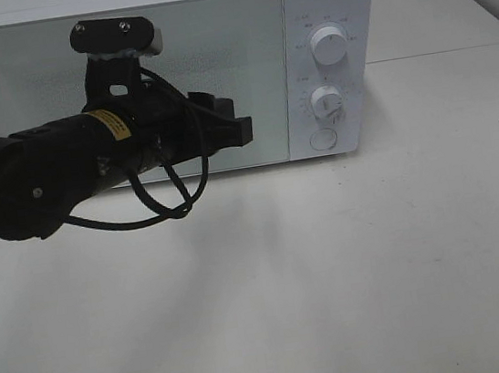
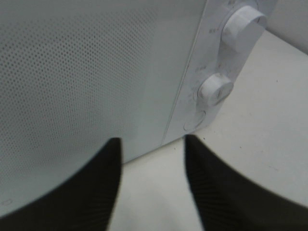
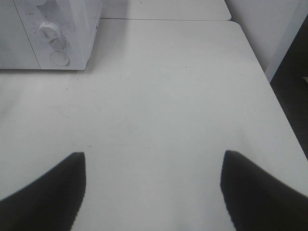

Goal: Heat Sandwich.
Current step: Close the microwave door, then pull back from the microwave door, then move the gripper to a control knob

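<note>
The white microwave [image 1: 171,77] stands at the back of the table with its door shut. It also shows in the left wrist view [image 2: 86,72] and in the right wrist view [image 3: 48,33]. My left gripper [image 1: 241,132] hangs in front of the door, close to its right edge, open and empty [image 2: 153,159]. My right gripper [image 3: 153,183] is open and empty above the bare table, to the right of the microwave; it is out of the exterior high view. The sandwich is out of view.
Two white knobs [image 1: 329,45] [image 1: 326,101] and a round button [image 1: 322,139] sit on the microwave's right panel. The white table [image 1: 335,276] stretches in front. Its right edge [image 3: 274,96] drops off to a dark floor. A black cable [image 1: 164,198] loops under the left arm.
</note>
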You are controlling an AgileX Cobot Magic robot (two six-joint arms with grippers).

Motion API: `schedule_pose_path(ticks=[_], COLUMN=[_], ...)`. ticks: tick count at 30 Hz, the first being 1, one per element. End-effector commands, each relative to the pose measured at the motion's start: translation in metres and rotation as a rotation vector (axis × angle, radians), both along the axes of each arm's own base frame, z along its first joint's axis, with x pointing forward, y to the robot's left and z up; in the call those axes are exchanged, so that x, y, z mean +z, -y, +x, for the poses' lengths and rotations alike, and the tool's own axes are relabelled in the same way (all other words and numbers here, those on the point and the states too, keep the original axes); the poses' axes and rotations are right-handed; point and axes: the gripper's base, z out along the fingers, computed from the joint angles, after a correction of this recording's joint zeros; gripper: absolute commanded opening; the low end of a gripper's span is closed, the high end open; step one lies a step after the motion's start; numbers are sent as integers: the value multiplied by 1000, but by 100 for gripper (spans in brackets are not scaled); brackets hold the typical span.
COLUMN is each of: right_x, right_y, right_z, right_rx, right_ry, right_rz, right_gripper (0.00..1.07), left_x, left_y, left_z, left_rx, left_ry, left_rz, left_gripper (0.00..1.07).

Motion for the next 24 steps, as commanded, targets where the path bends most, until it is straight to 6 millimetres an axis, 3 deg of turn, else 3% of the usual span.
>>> schedule_pose_path(ticks=[1, 2, 16, 24], right_x=[0, 0, 0, 0], right_y=[0, 0, 0, 0], right_z=[-4, -4, -4, -4], right_rx=[-11, -11, -10, -10], right_ry=[31, 31, 31, 31], right_rz=[4, 4, 2, 2], right_gripper=[75, 75, 75, 75], left_x=[7, 8, 11, 14], left_y=[-1, -2, -21, -62], left_z=[-6, -8, -39, -33], left_rx=[-11, -14, -97, -22], left_ry=[-47, -64, -411, -619], left_rz=[10, 17, 236, 316], left_gripper=[93, 102, 98, 98])
